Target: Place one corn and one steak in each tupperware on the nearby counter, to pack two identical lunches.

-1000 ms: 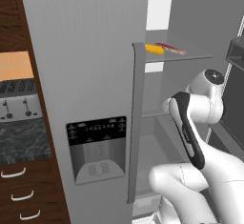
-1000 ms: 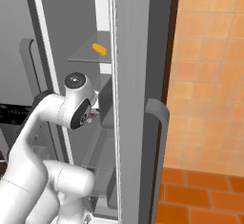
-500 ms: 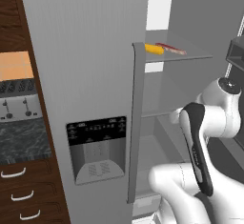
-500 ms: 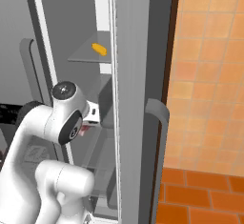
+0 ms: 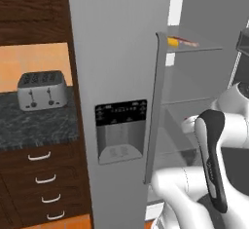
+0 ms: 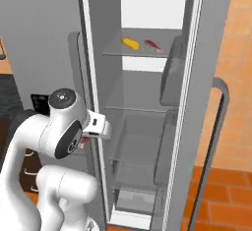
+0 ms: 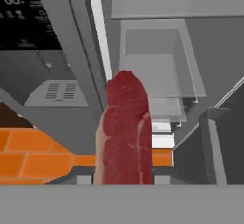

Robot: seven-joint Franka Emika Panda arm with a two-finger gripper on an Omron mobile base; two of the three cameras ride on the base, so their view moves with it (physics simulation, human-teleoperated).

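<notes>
Red, pale-streaked and thin, one flat steak strip (image 7: 125, 127) stands up between the fingers, which are narrowed onto its lower end; in the hand view it rises from 6 o'clock toward the centre, in front of the open grey fridge (image 6: 147, 102). It looks light, limp and probably slick, so a pinch across its width near one end, as here, seems right, though it may flop when moved. On the fridge's upper glass shelf (image 6: 142, 53) lie a small yellow corn cob (image 6: 130, 43) and, at its 3 o'clock, a second red steak strip (image 6: 152, 44), apart. The clear drawer (image 7: 159, 58) below looks bare.
</notes>
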